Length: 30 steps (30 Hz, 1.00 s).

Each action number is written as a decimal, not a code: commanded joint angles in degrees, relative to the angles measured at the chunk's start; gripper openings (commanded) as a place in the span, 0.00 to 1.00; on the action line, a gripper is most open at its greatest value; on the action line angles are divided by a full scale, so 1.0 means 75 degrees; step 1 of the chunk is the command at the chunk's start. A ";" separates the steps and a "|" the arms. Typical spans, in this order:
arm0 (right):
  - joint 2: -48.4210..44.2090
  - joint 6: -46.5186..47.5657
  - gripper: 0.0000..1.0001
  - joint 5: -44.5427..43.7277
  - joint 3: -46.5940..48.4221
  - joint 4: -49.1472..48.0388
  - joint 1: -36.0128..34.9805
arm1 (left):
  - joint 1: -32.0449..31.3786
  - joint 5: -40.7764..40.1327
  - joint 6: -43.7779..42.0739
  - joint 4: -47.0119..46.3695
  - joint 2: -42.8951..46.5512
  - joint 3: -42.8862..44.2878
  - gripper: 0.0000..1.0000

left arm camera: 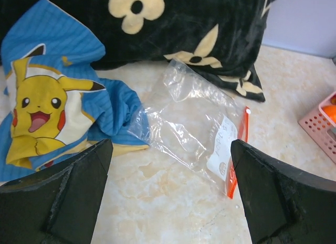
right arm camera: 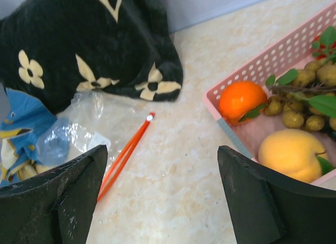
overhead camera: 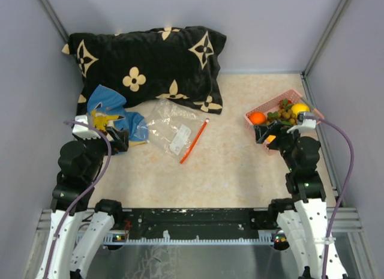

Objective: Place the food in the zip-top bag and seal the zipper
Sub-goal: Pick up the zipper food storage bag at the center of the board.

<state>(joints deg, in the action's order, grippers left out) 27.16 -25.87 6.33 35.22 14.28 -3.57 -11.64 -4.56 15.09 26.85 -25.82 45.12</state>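
Note:
The clear zip-top bag (overhead camera: 171,126) lies flat mid-table, white label (overhead camera: 179,137) up, its orange-red zipper (overhead camera: 194,142) along the right edge. It also shows in the left wrist view (left arm camera: 194,115) and the right wrist view (right arm camera: 94,123). The food sits in a pink basket (overhead camera: 268,107): an orange citrus (overhead camera: 257,117), a yellow lemon (overhead camera: 299,108), a cluster of brownish balls (overhead camera: 286,114). My left gripper (overhead camera: 120,138) is open and empty, left of the bag. My right gripper (overhead camera: 267,135) is open and empty, just in front of the basket.
A black pillow with cream flowers (overhead camera: 147,63) lies at the back. A blue cartoon-print cloth (overhead camera: 111,114) lies by the bag's left side, under my left gripper. Grey walls enclose the table on three sides.

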 commanded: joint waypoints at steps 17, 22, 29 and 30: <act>0.2631 -0.1219 0.77 0.1787 -0.1050 -0.3132 -0.1079 | -0.0048 0.2822 0.0067 -0.0697 -0.2274 -0.0462 0.98; 0.3618 -0.1508 0.76 0.1144 -0.1021 -0.4189 -0.1952 | -0.0261 0.3045 0.0347 -0.0856 -0.3363 -0.0405 0.95; 0.4270 -0.1641 0.76 0.0921 -0.0975 -0.4761 -0.2254 | -0.1510 0.1882 0.0326 -0.0788 -0.4700 0.0356 0.95; 0.4294 -0.1623 0.76 0.0890 -0.0975 -0.4749 -0.2260 | -0.1673 0.1690 0.0274 -0.0772 -0.4906 0.0500 0.95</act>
<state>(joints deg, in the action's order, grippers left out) 58.72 -37.34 15.46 26.87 -14.68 -20.14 -20.32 13.43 17.39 22.33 -59.16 43.83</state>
